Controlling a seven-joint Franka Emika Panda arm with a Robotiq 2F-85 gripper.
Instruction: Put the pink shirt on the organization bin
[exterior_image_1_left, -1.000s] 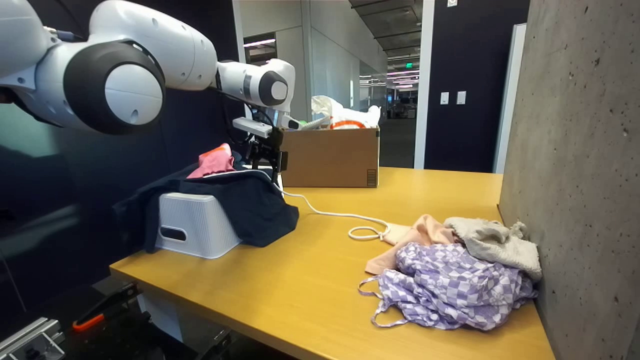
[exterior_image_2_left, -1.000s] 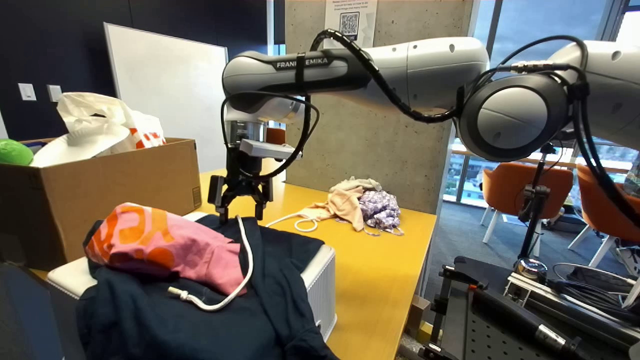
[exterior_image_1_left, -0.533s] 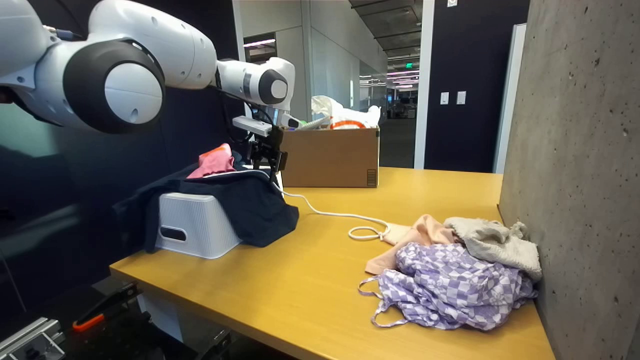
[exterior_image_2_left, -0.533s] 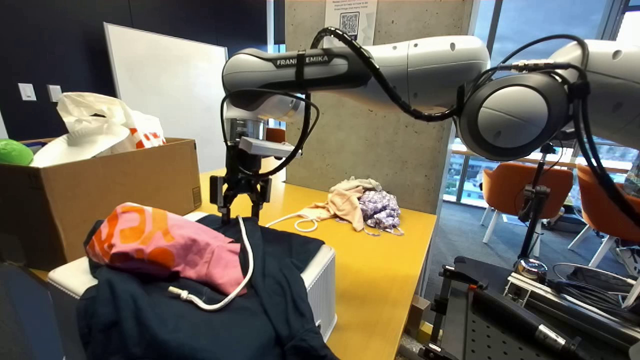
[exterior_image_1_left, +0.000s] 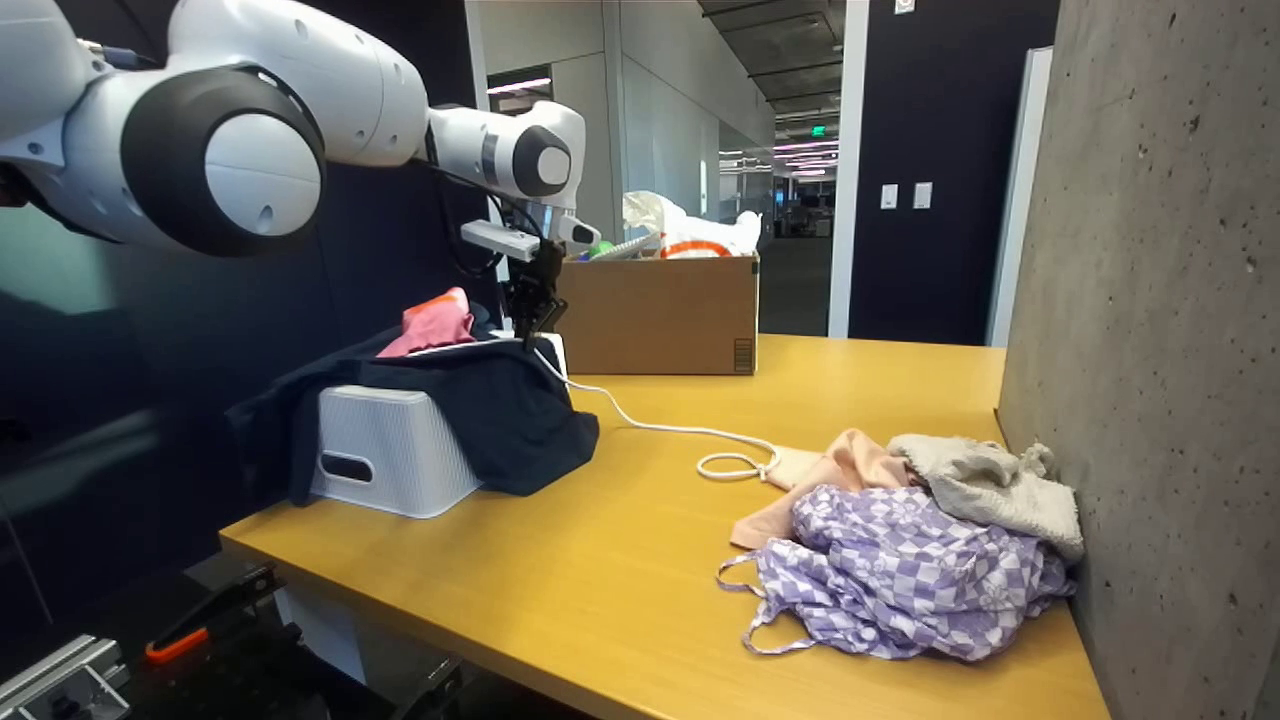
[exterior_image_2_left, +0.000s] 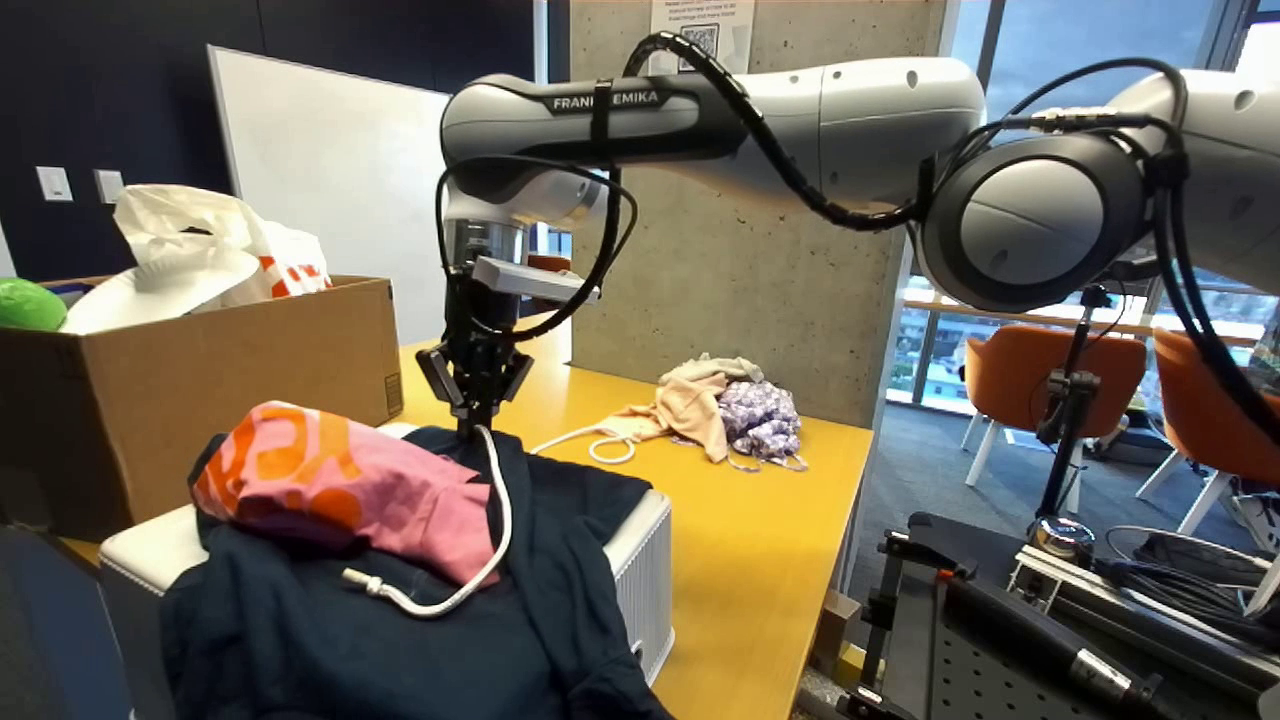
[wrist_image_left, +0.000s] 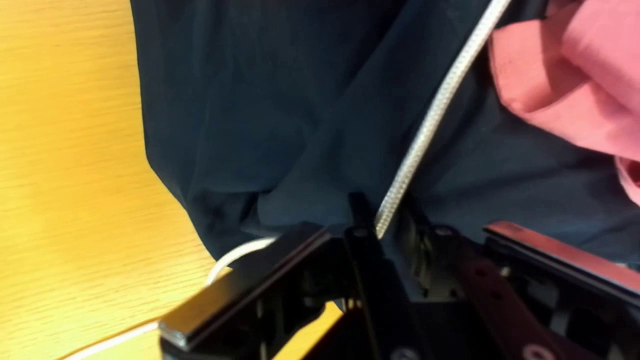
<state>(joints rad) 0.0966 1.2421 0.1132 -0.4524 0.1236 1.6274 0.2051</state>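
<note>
Navy cloth (exterior_image_2_left: 390, 640) hogs the lower left of an exterior view, draped over a white bin (exterior_image_2_left: 645, 570) that looks flipped so stuff can sit on top, and the pink shirt (exterior_image_2_left: 370, 490) is already lying up there on the cloth. Just past it the gripper (exterior_image_2_left: 475, 425) is closing on a white cord (wrist_image_left: 434, 116) that runs along the shirt's edge, my guess being to pull that cord clear, while the other clothes (exterior_image_2_left: 690, 405) sit heaped by the pillar (exterior_image_2_left: 760, 270), right of centre.
</note>
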